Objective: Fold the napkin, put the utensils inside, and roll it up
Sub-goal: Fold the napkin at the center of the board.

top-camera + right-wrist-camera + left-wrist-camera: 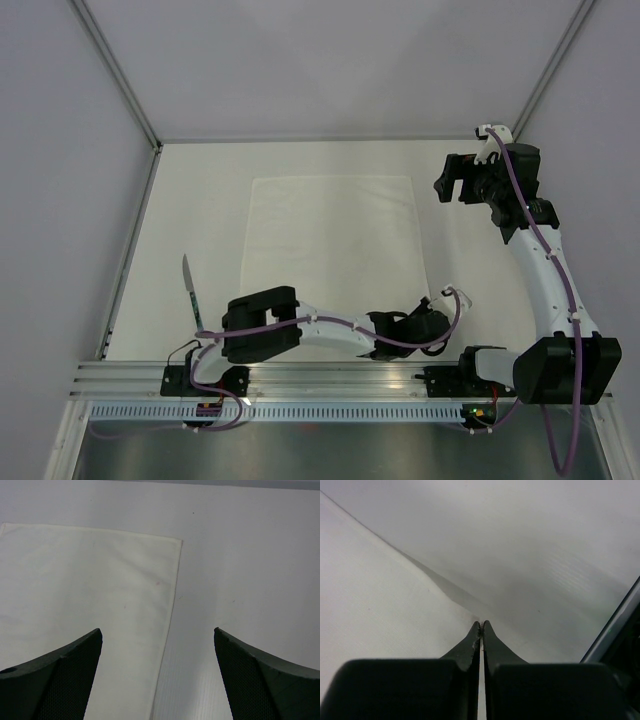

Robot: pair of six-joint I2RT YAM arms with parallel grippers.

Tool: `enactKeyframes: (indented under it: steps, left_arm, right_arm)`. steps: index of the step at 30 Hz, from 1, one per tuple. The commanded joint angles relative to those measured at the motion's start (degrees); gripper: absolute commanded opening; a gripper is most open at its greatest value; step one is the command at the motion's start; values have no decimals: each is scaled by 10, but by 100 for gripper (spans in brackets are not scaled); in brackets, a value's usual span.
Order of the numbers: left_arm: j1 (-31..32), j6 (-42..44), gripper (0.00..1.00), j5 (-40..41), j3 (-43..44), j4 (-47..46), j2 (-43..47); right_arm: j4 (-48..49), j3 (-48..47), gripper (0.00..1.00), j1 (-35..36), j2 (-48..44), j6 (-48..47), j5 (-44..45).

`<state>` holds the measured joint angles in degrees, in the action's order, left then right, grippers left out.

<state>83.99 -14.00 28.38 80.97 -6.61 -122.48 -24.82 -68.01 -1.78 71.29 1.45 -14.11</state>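
1. The napkin (335,235), a large white soft rectangular cloth, lies flat and unfolded in the middle of the white table (200,200). Its right edge runs from near to far.
2. The coming fold carries the near end of that right edge toward the far end, as I judge it, because one gripper stands at each end of it.
3. The left gripper (430,303) reaches across to the near right corner. In the left wrist view the left gripper (481,627) has its black fingers pressed together with no gap. The edge of the napkin (380,610) runs straight into the tips. It seems to have the corner pinched, though the cloth between the tips is too thin to see.
4. The right gripper (447,178) hangs at the far right corner, well clear of the left one. In the right wrist view the right gripper (157,630) is spread wide and holds nothing.
5. In that view the edge of the napkin (85,580) passes down between the two fingers, and the corner itself lies just ahead of them. The bare table (250,555) is off to one side. The right arm is plainly the nearer one for this far corner.
6. The utensils (190,290) are slim, pale grey at the far end and dark green at the near end. They lie as one thin line on the table, left of the napkin and apart from it, with the long axis running near to far. They are closest to the left arm's base. How many pieces there are cannot be told.
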Motion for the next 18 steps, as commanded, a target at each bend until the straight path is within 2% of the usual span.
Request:
enactKeyframes:
  steps: [1,10,18]
  left_arm:
    - [-9,-16,2,-2,-13,-29,49]
    - [-63,-81,2,-39,-66,-51,82]
    - [-150,-137,2,-85,-135,-76,129]
  right_arm:
    - [-8,0,97,-3,-6,3,5]
    - [-10,-1,97,-3,-4,3,3]
    - [-12,0,97,-3,2,2,-3]
